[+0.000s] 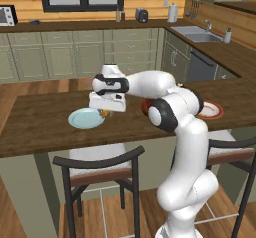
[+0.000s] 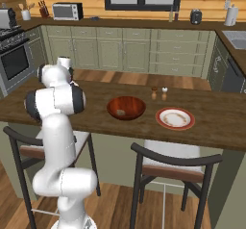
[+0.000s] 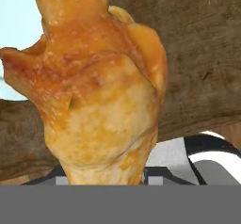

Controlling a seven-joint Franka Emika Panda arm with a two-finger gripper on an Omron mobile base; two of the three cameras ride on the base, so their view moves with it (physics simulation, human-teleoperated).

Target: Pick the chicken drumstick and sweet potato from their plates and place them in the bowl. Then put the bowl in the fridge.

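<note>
The golden-brown chicken drumstick [image 3: 99,91] looms close in the hand view and hides the fingertips. From the left base view, my gripper [image 1: 106,112] points down, shut on the drumstick [image 1: 105,113], just over the right edge of the pale blue plate [image 1: 84,118]. That plate [image 3: 14,35] lies bare at the hand view's upper left. The reddish-brown bowl [image 2: 126,108] sits mid-counter with a small pale piece inside that I cannot identify. Right of it lies the white red-rimmed plate [image 2: 175,118], with nothing standing on it. My arm hides most of the bowl [image 1: 145,105] in the left base view.
Two small shakers [image 2: 159,93] stand behind the bowl and the red-rimmed plate. Dark-framed stools [image 1: 100,169] [image 2: 175,165] sit tucked along the near edge of the wooden island counter [image 1: 40,127]. Beyond the island are cabinets and a sink [image 1: 197,33].
</note>
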